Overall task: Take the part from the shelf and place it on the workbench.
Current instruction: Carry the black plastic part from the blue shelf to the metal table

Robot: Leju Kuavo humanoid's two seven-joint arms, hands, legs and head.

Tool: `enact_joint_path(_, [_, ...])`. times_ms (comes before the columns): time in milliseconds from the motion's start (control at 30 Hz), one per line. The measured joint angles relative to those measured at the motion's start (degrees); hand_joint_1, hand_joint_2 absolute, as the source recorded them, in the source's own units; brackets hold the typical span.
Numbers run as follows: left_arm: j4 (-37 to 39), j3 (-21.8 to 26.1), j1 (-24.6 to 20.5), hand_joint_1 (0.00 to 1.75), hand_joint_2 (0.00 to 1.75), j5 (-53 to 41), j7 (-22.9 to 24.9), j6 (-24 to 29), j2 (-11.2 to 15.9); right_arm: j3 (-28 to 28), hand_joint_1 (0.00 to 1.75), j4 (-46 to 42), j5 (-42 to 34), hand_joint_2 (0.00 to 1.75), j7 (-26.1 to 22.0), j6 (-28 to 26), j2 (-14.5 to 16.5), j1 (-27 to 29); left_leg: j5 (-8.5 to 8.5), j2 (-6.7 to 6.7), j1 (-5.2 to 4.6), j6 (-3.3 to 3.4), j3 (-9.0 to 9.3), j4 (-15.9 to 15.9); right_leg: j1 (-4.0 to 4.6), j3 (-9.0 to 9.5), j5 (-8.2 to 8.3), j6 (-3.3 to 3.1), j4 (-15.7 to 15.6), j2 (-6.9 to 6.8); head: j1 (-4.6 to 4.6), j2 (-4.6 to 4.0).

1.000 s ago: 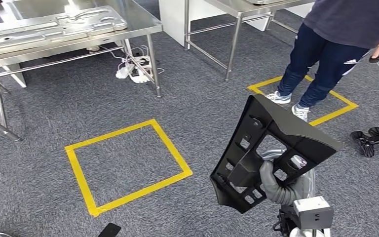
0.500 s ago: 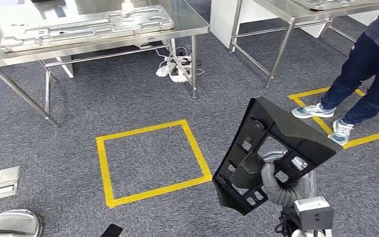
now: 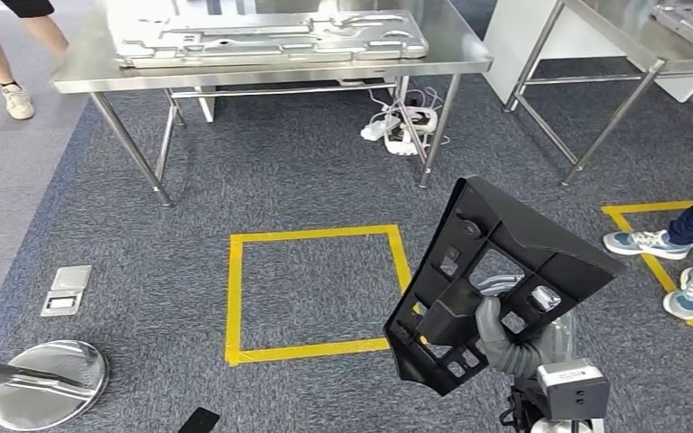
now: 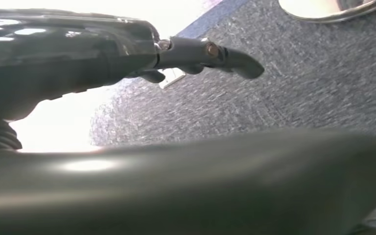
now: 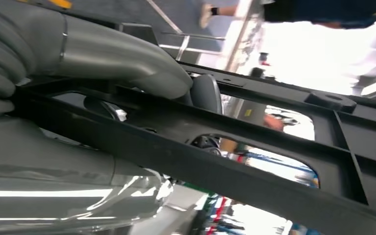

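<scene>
My right hand (image 3: 498, 339) grips a large black plastic part (image 3: 541, 244) from behind and holds it upright and tilted in front of my body, low on the right. In the right wrist view the grey thumb (image 5: 122, 58) lies across a rib of the black part (image 5: 254, 147). The workbench (image 3: 271, 78) is a steel table at the far side, with a flat pressed metal panel (image 3: 271, 36) lying on it. My left hand (image 4: 196, 51) hangs over the carpet with its fingers stretched out and nothing in it.
A yellow tape square (image 3: 233, 298) marks the grey carpet ahead. Cables and a power strip (image 3: 401, 131) lie under the workbench. A second steel table (image 3: 632, 41) stands far right. A person's shoes (image 3: 677, 262) are at right, another person's leg (image 3: 9, 63) far left. A round metal base (image 3: 50, 383) sits near left.
The camera has turned left: the workbench, tape square and standing person have all slid rightward in the picture. The part stays gripped in my right hand as before.
</scene>
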Motion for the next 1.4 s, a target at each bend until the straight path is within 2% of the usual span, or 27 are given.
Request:
enact_joint_path(67, [0.0, 0.0, -0.2, 0.00, 1.75, 0.0, 0.0, 0.0, 0.0, 0.0, 1.75, 0.0, -0.4, 1.75, 0.0, 0.0, 0.0, 0.2, -0.15, -0.82, 0.21, 0.49, 0.41, -0.2, -0.02, -3.54, -3.16, -0.02, 6.9, 3.38, 0.04, 0.00])
enact_joint_path(100, [0.0, 0.0, -0.2, 0.00, 1.75, 0.1, 0.0, 0.0, -0.1, 0.0, 1.75, 0.1, -0.4, 1.75, 0.0, 0.1, 0.0, 0.3, -0.26, -1.24, 0.20, 0.64, 0.51, -0.2, 0.01, -5.74, -4.20, -0.02, 10.4, 4.06, 0.05, 0.00])
enact_joint_path(133, [0.0, 0.0, -0.2, 0.00, 1.75, 0.1, 0.1, 0.0, -0.1, 0.0, 1.75, 0.1, -0.5, 1.75, 0.0, 0.1, 0.0, 0.4, -0.37, -1.63, 0.16, 0.72, 0.64, -0.2, 0.05, -7.44, -4.26, -0.01, 12.6, 4.30, 0.05, 0.00])
enact_joint_path(167, [0.0, 0.0, -0.2, 0.00, 1.75, 0.2, 0.1, 0.0, -0.1, 0.0, 1.75, 0.1, -0.5, 1.75, 0.0, 0.1, 0.0, 0.4, -0.51, -2.01, 0.14, 0.73, 0.84, -0.2, 0.10, -8.19, -3.08, -0.03, 12.7, 4.37, 0.05, 0.00])
enact_joint_path(200, [0.0, 0.0, -0.1, 0.00, 1.75, 0.2, 0.1, 0.0, -0.1, 0.0, 1.75, 0.1, -0.5, 1.75, 0.0, 0.1, 0.0, 0.4, -0.68, -2.37, 0.14, 0.66, 1.13, -0.2, 0.12, -7.88, -0.81, -0.08, 10.6, 4.39, 0.05, 0.00])
enact_joint_path(233, [0.0, 0.0, -0.1, 0.00, 1.75, 0.2, 0.1, 0.0, -0.1, 0.0, 1.75, 0.1, -0.5, 1.75, 0.0, 0.1, 0.0, 0.4, -0.91, -2.68, 0.15, 0.52, 1.46, -0.2, 0.13, -6.81, 1.91, -0.19, 6.9, 4.42, 0.05, 0.00])
enact_joint_path(267, [0.0, 0.0, -0.1, 0.00, 1.75, 0.2, 0.1, 0.0, -0.1, 0.0, 1.75, 0.1, -0.5, 1.75, 0.0, 0.1, 0.0, 0.4, -1.15, -2.93, 0.05, 0.31, 1.71, -0.1, 0.19, -5.63, 3.98, -0.31, 3.5, 4.50, 0.05, 0.00])
enact_joint_path(300, [0.0, 0.0, -0.1, 0.00, 1.75, 0.2, 0.1, 0.0, -0.1, 0.0, 1.75, 0.1, -0.5, 1.75, 0.0, 0.1, 0.0, 0.4, -1.34, -3.14, -0.03, 0.07, 1.80, 0.0, 0.25, -4.63, 5.17, -0.46, 0.6, 4.58, 0.05, 0.00])
enact_joint_path(333, [0.0, 0.0, 0.0, 0.00, 1.75, 0.3, 0.1, -0.1, -0.1, 0.0, 1.75, 0.1, -0.5, 1.75, 0.0, 0.1, 0.0, 0.4, -1.52, -3.27, -0.13, -0.04, 1.76, 0.2, 0.28, -4.12, 5.55, -0.59, -1.0, 4.65, 0.03, 0.00])
enact_joint_path(467, [0.0, 0.1, 0.2, 0.00, 1.75, 0.3, 0.1, -0.2, -0.1, -0.1, 1.75, 0.0, -0.5, 1.75, 0.0, 0.1, 0.0, 0.5, -1.53, -3.40, -0.22, 0.48, 1.82, 0.0, 0.36, -3.86, 5.25, -0.79, -1.7, 4.78, -0.03, 0.00])
enact_joint_path(633, [0.0, 0.1, 0.2, 0.00, 1.75, 0.3, 0.3, -0.2, 0.0, -0.1, 1.75, 0.0, -0.5, 1.75, 0.0, 0.1, 0.0, 0.5, -1.52, -3.40, -0.20, 0.44, 2.31, -0.4, 0.46, -3.56, 4.94, -1.23, -1.7, 4.77, -0.03, 0.00])
enact_joint_path(700, [0.0, 0.1, 0.2, 0.00, 1.75, 0.3, 0.4, -0.2, 0.0, -0.1, 1.75, 0.0, -0.4, 1.75, 0.0, 0.1, 0.0, 0.5, -1.53, -3.40, -0.18, 0.32, 2.36, -0.5, 0.50, -3.52, 4.87, -1.32, -1.7, 4.76, -0.03, 0.00])
enact_joint_path(900, [0.0, 0.1, 0.2, 0.00, 1.75, 0.6, 0.2, -0.2, 0.0, -0.1, 1.75, 0.0, -0.5, 1.75, 0.0, 0.1, 0.0, 0.7, -1.72, -3.40, -0.13, -0.64, 2.35, -0.5, 0.52, -3.51, 4.77, -1.36, -1.6, 4.76, -0.03, 0.00])
enact_joint_path(1167, [0.0, 0.1, 0.2, 0.00, 1.75, 0.9, 0.2, -0.5, 0.0, -0.1, 1.75, -0.4, -0.6, 1.75, 0.0, 0.0, 0.0, 0.8, -1.76, -3.39, -0.27, -0.72, 2.37, -0.5, 0.40, -3.30, 4.78, -1.32, -1.8, 4.76, -0.03, 0.00])
enact_joint_path(1400, [0.0, 0.1, 0.1, 0.00, 1.75, 0.9, 0.0, -0.7, 0.0, -0.1, 1.75, -0.5, -0.6, 1.75, 0.0, 0.0, 0.1, 0.8, -1.82, -3.42, -0.47, 0.26, 2.56, -0.6, 0.01, -2.95, 4.96, -0.47, -2.3, 4.69, -0.03, 0.00])
